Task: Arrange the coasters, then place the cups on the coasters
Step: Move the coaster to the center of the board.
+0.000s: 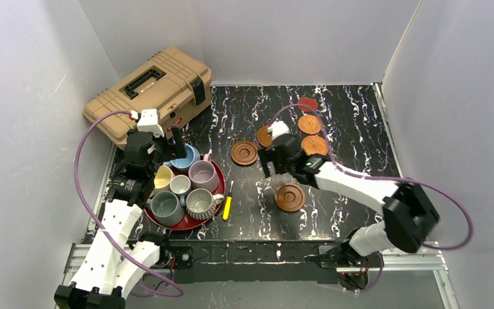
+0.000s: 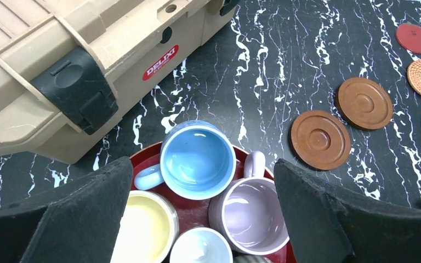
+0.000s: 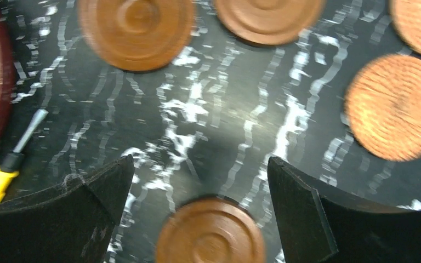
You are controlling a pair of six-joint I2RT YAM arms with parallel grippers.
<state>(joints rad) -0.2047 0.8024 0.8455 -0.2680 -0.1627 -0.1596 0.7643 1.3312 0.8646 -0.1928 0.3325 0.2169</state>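
Observation:
Six cups crowd a red tray (image 1: 186, 225) at the left: light blue (image 1: 183, 156), mauve (image 1: 203, 175), cream-yellow (image 1: 163, 177), small pale grey (image 1: 180, 185), grey-green (image 1: 166, 207) and ribbed (image 1: 201, 203). My left gripper (image 2: 203, 164) hangs open above the light blue cup (image 2: 197, 159) and the mauve cup (image 2: 252, 213), holding nothing. Wooden coasters lie at mid-table (image 1: 244, 153), half under the right arm (image 1: 264, 135) and nearer the front (image 1: 289, 197). Two woven coasters (image 1: 309, 124) (image 1: 314, 145) and a red coaster (image 1: 307, 103) lie behind. My right gripper (image 3: 200, 164) is open and empty over the table, just beyond the near wooden coaster (image 3: 211, 235).
A tan toolbox (image 1: 148, 90) sits at the back left, close behind the tray. A yellow-handled screwdriver (image 1: 228, 207) lies on the black marbled tabletop just right of the tray. Grey walls close in three sides.

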